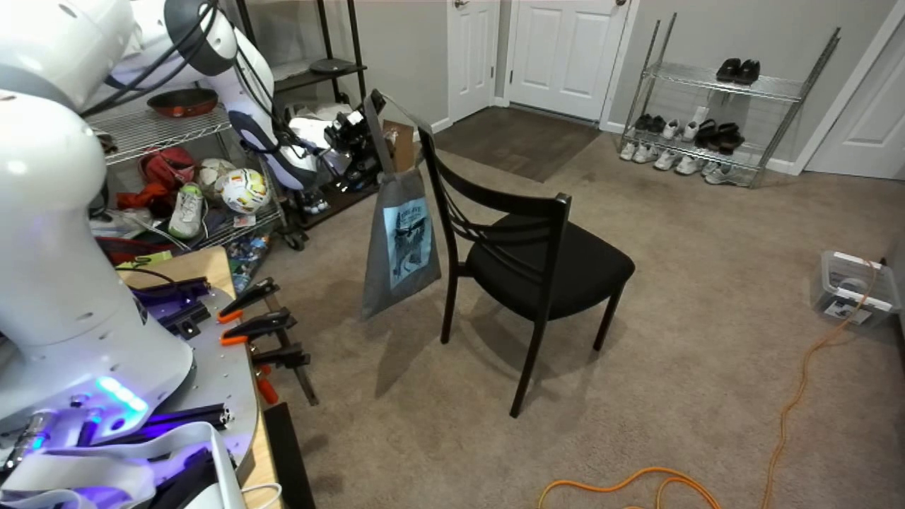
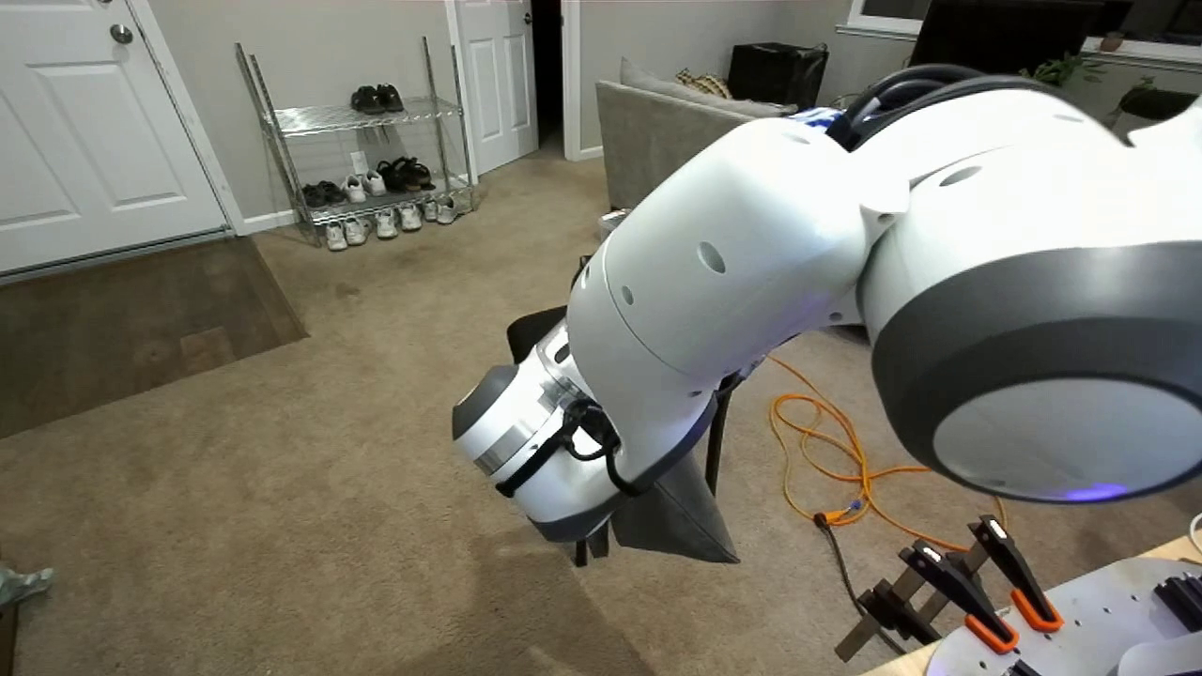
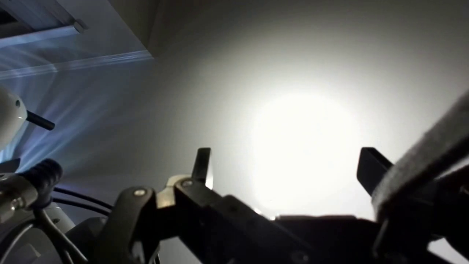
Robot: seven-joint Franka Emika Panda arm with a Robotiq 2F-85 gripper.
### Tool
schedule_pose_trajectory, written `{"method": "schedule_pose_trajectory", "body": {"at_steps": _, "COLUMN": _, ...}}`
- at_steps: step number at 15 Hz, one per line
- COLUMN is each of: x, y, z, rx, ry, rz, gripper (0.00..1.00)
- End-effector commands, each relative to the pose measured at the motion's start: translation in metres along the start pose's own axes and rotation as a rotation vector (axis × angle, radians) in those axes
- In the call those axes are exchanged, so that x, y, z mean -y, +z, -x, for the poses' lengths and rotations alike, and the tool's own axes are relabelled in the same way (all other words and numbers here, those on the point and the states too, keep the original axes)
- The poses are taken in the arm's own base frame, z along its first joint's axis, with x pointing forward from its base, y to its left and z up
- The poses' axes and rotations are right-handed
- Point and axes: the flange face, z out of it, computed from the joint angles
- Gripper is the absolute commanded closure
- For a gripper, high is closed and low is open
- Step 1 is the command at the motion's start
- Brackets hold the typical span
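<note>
End effector [image 3: 285,165] spread wide in wrist view, gray strap [image 3: 421,161] across finger [image 3: 368,167] at three o'clock. In exterior view, gray bag [image 1: 403,240] hangs at five o'clock of end effector, just beside black chair [image 1: 558,268] at four; contact between them unclear. Shoe rack [image 1: 686,73] well apart at three.

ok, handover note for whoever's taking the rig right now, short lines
Jaws: open, nothing clamped between them; a gray strap crosses one side in the wrist view.
Bag: hangs beside the back of the black chair, brown cardboard showing at its mouth.
Done: jaws apart; bag looks clear of the carpet.
Left, probably: work the strap free of the jaws, but check first what carries the bag; I can't tell if the chair does.
</note>
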Motion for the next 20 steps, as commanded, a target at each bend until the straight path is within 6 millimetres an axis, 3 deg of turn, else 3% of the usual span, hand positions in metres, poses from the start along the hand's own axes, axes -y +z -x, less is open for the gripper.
{"method": "schedule_pose_trajectory", "body": {"at_steps": 1, "x": 0.016, "y": 0.010, "z": -0.018, "rx": -0.039, "ry": 0.095, "rz": -0.003, "gripper": 0.00}}
{"method": "schedule_pose_trajectory", "body": {"at_steps": 6, "x": 0.029, "y": 0.015, "z": -0.031, "rx": -0.055, "ry": 0.176, "rz": -0.011, "gripper": 0.00}}
{"method": "schedule_pose_trajectory", "body": {"at_steps": 11, "x": 0.028, "y": 0.020, "z": -0.035, "rx": -0.043, "ry": 0.203, "rz": 0.011, "gripper": 0.00}}
{"method": "schedule_pose_trajectory", "body": {"at_steps": 17, "x": 0.017, "y": 0.021, "z": -0.028, "rx": 0.287, "ry": 0.167, "rz": -0.023, "gripper": 0.00}}
{"method": "schedule_pose_trajectory", "body": {"at_steps": 20, "x": 0.002, "y": 0.038, "z": -0.008, "rx": 0.418, "ry": 0.154, "rz": -0.027, "gripper": 0.00}}
